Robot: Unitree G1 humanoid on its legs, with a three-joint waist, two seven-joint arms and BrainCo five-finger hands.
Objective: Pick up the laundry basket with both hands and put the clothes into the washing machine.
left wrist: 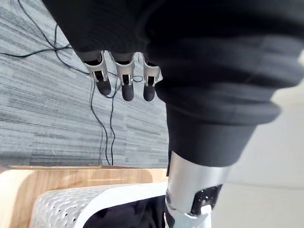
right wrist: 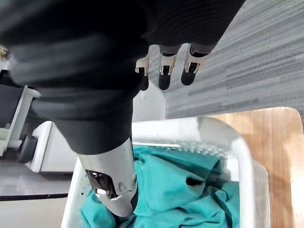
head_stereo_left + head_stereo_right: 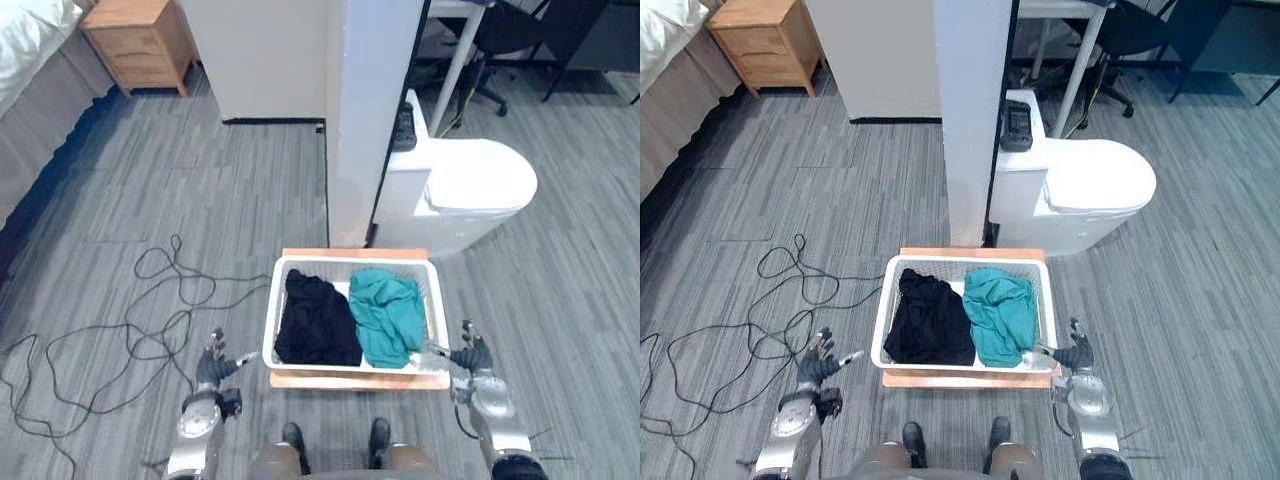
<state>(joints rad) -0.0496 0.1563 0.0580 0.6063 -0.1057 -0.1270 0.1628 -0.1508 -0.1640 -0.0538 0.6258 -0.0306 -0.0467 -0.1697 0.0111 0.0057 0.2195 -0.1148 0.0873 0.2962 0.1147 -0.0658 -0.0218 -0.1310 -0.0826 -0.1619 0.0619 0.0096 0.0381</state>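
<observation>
A white perforated laundry basket (image 3: pixel 350 263) rests on a low wooden board (image 3: pixel 355 381) on the grey floor in front of me. A black garment (image 3: pixel 315 322) fills its left half and a teal garment (image 3: pixel 385 315) its right half. My left hand (image 3: pixel 212 368) hovers open a little to the left of the basket's front corner, not touching it. At the right front corner, my right hand (image 3: pixel 470 355) is open; its thumb reaches over the rim (image 2: pixel 240 152) above the teal cloth (image 2: pixel 180 180) while the fingers (image 2: pixel 164 71) stay straight outside. Behind the basket stands a white toilet (image 3: pixel 470 195) with a rounded lid.
A white pillar (image 3: pixel 365 120) rises directly behind the basket, left of the toilet. A wooden nightstand (image 3: pixel 140 40) and a bed (image 3: pixel 30 60) lie at the far left. A black office chair (image 3: pixel 500 40) stands at the back right.
</observation>
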